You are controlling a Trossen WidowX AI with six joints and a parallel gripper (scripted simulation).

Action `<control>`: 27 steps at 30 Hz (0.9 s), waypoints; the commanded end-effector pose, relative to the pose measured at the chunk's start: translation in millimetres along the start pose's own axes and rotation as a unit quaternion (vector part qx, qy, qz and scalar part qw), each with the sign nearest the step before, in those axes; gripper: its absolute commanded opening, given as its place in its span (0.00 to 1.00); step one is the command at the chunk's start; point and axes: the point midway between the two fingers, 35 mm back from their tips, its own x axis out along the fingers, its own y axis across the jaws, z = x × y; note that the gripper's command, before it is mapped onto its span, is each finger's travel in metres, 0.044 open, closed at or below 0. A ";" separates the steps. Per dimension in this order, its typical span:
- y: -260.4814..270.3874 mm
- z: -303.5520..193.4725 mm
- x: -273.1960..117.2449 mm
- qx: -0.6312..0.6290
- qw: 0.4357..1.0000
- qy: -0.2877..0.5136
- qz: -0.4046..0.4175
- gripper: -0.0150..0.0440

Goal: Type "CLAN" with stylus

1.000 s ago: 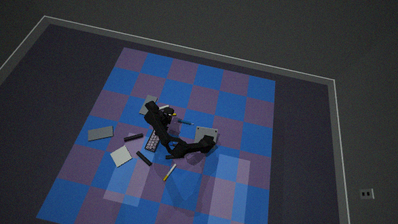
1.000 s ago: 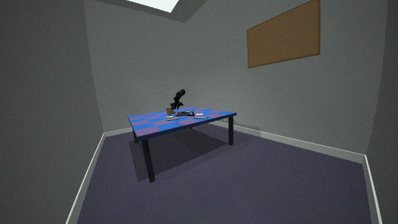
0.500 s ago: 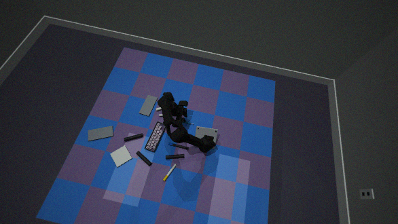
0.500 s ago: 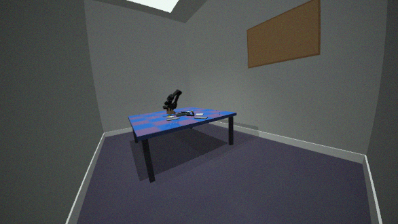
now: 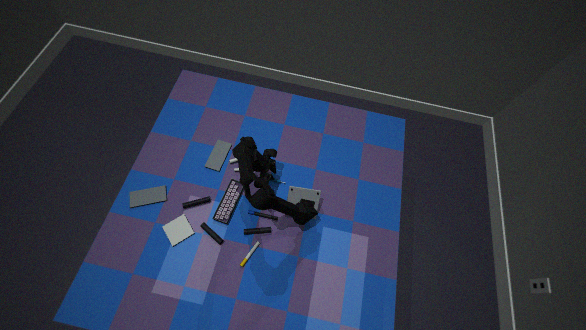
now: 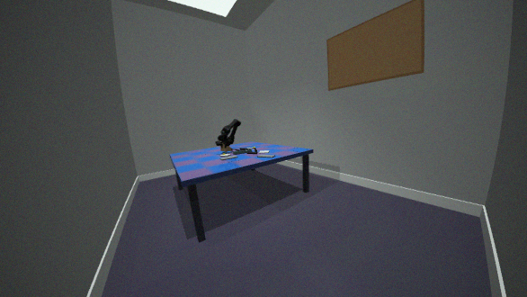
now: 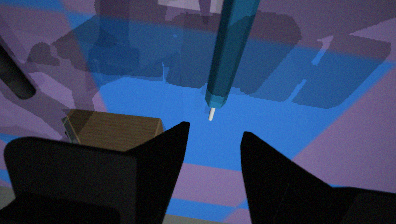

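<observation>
claw (image 7: 212, 145): fingers partly apart, holding nothing | teal stylus (image 7: 231, 50): lying on the table just ahead of the gap (tip toward the claw), long axis running away | keyboard (image 5: 228, 201): untouched

The stylus (image 7: 231, 47), a teal faceted barrel ending in a short pale tip, lies flat on a blue square of the checkered desk. The keyboard (image 5: 228, 201), a dark slab of pale keys, lies flat on the desk nearby
</observation>
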 end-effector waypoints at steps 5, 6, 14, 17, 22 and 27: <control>-0.4 2.5 5.8 0.001 1.000 0.001 0.003 0.51; -0.4 2.9 6.4 0.001 1.000 0.001 0.003 0.51; -0.6 5.4 10.5 0.001 1.000 0.001 0.003 0.51; -0.6 6.5 12.4 0.001 1.000 0.001 0.003 0.51; -0.7 8.0 15.0 0.001 1.000 0.001 0.003 0.51; -0.8 9.4 17.2 0.001 1.000 0.001 0.003 0.51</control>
